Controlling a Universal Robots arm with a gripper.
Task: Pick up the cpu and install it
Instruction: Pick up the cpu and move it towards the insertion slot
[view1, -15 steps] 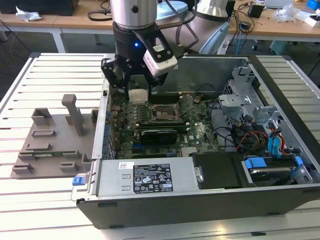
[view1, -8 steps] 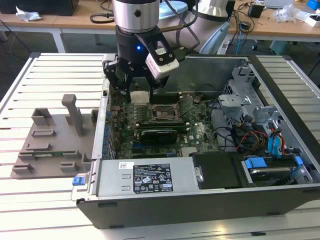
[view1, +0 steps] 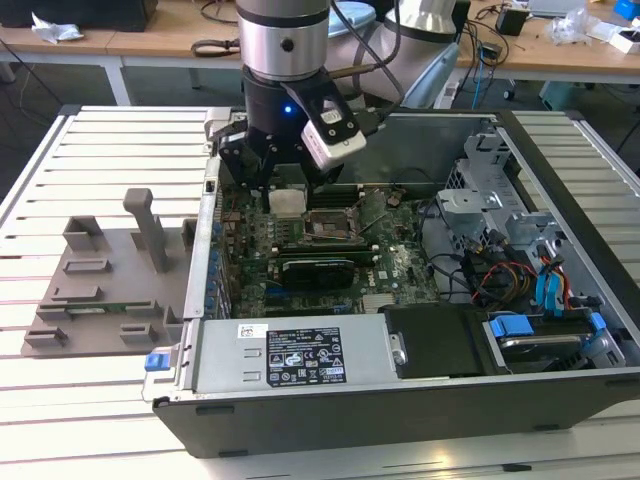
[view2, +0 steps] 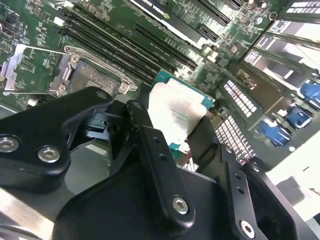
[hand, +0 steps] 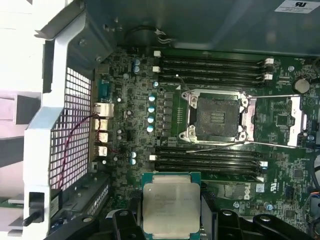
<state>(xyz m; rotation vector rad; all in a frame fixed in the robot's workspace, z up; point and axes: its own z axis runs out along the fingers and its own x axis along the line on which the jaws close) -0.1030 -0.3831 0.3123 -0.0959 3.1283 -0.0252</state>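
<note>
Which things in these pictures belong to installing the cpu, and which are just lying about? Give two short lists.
Part of the job:
- the cpu, held in the gripper
- the open socket, empty

Lying about:
- the grey fixture plate, outside the computer case
- the long black card
- the blue cables

Exterior view high over open case (view1: 420, 412); both wrist views close above motherboard (hand: 125, 100) (view2: 35, 22)

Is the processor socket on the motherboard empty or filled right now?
Empty: the socket shows bare contacts with its bracket swung open, and the tool holds the cpu apart from it.
</note>
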